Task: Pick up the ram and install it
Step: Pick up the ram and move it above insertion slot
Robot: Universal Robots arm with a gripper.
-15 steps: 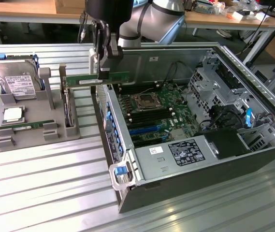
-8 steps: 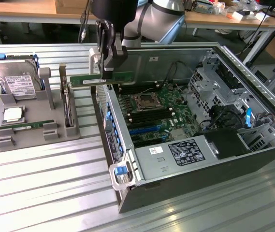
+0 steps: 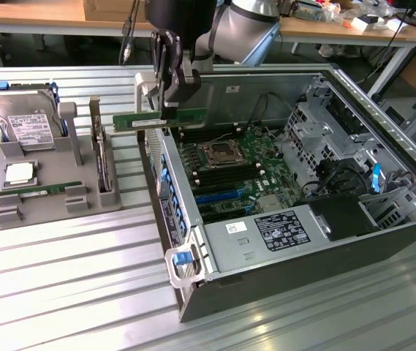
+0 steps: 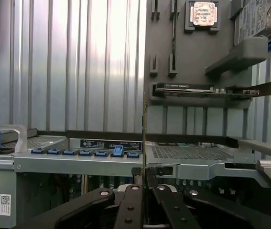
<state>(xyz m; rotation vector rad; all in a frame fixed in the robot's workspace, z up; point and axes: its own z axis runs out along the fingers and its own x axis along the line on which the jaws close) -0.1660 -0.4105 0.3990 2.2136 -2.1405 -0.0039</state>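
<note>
My gripper (image 3: 165, 101) is shut on the ram (image 3: 169, 118), a long green stick with a pale label. I hold it level in the air, over the open computer case's (image 3: 281, 248) wall on the exterior view's left. In the wrist view the ram (image 4: 145, 143) shows edge-on as a thin line rising from between the black fingers (image 4: 130, 205). Beyond the wall lies the motherboard (image 3: 229, 172) with its long dark memory slots. A second ram stick (image 3: 39, 189) stands on its long edge in the grey holder tray (image 3: 54, 212).
The grey tray also carries a silver hard drive (image 3: 23, 121), a square processor chip (image 3: 19, 174) and an upright card (image 3: 102, 157). Drive cages and cables (image 3: 339, 168) fill the case on the exterior view's right. A blue latch (image 3: 184, 261) sticks out at its near corner.
</note>
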